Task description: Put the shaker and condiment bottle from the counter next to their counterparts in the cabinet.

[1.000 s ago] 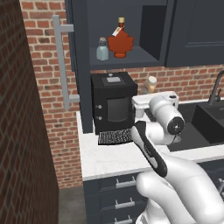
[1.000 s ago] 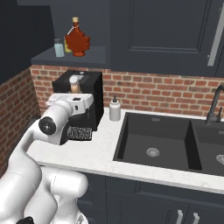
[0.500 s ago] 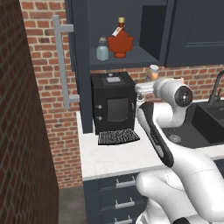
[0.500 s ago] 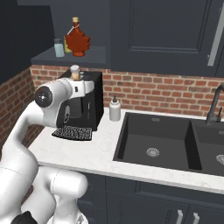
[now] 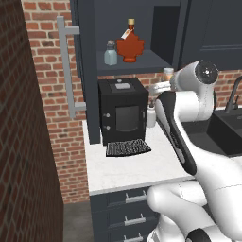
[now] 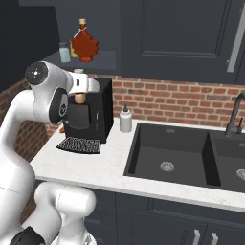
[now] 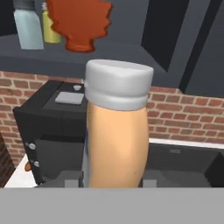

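Observation:
My gripper (image 7: pixel 113 178) is shut on the condiment bottle (image 7: pixel 116 131), an orange-tan bottle with a pale cap that stands upright between the fingers. It hangs in the air in front of the black machine, just below the cabinet (image 5: pixel 85 71) shelf; its cap (image 5: pixel 168 73) shows above my hand (image 6: pixel 87 84). On the shelf stand the blue-grey shaker (image 5: pixel 110 53) (image 7: pixel 28 28), a yellow-green shaker (image 7: pixel 51 30) close behind it, and the red maple-leaf bottle (image 5: pixel 130 45) (image 6: pixel 84 44). The held bottle is to the right of these and lower.
A black coffee machine (image 5: pixel 123 111) with a drip grille stands on the counter (image 5: pixel 127 168) under the shelf. A white squeeze bottle (image 6: pixel 125 119) is beside it. The dark sink (image 6: pixel 167 153) and faucet (image 6: pixel 234 115) lie right. The open cabinet door's bar handle (image 5: pixel 64 71) is at left.
My hand has risen a little, from near the top of the coffee machine to just under the shelf, carrying the condiment bottle with it. The things on the shelf have not moved.

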